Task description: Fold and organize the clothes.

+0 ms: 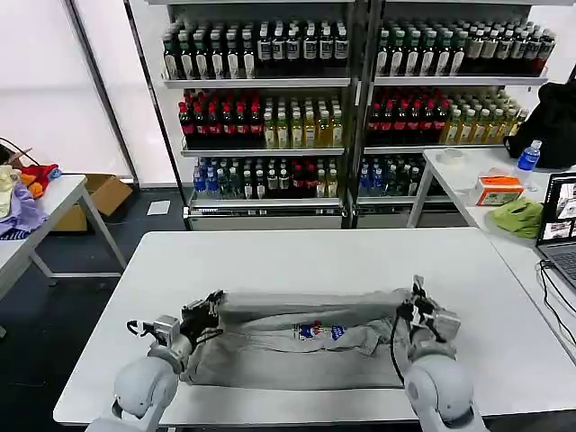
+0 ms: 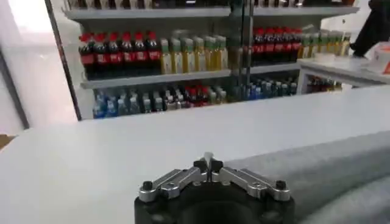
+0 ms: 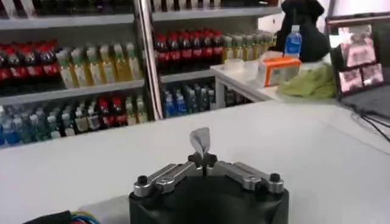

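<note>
The left gripper (image 1: 213, 300) is sitting at the near-left part of the white table (image 1: 315, 252), its fingers pressed together on the upper left end of the grey shirt (image 1: 297, 346). The left wrist view is showing the same gripper (image 2: 208, 163) closed, with grey cloth running off beside it. The right gripper (image 1: 417, 290) is pinching the upper right end of the shirt; in the right wrist view its fingers (image 3: 203, 159) are meeting on a small flap of pale fabric standing up between them.

The shirt is lying across the near middle of the table, stretched lengthwise between the two grippers, its top edge rolled over into a long fold. A small multicoloured print (image 1: 317, 331) is facing up near the centre.

Shelves of bottles (image 1: 270, 99) are standing behind the table.
</note>
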Robot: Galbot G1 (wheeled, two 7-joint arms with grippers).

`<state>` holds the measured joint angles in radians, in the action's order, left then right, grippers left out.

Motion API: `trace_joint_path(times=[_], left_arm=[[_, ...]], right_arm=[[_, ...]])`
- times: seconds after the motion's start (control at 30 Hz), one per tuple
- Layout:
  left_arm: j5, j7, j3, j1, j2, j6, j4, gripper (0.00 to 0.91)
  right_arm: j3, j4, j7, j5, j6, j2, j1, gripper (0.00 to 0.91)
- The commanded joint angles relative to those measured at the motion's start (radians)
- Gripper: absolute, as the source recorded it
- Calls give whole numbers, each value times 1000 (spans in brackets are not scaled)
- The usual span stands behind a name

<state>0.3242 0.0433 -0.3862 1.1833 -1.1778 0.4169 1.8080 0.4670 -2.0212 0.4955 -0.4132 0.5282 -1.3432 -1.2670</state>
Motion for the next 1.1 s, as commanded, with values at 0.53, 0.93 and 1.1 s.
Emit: trace_joint_path(times=[0.53,0.93,1.1], left_arm=[[-85,29,-53,207,-14,3,140,0],[-153,41,-76,249,-24,-9,140,0],[-171,40,-80,261,-28,-8,144,0]], right_arm=[[3,-18,-14,44,-62,-4,-181,0],[-17,61,-32,99,-82,-16,-156,0],[-23,68,-43,115,-83,-14,-159,0]])
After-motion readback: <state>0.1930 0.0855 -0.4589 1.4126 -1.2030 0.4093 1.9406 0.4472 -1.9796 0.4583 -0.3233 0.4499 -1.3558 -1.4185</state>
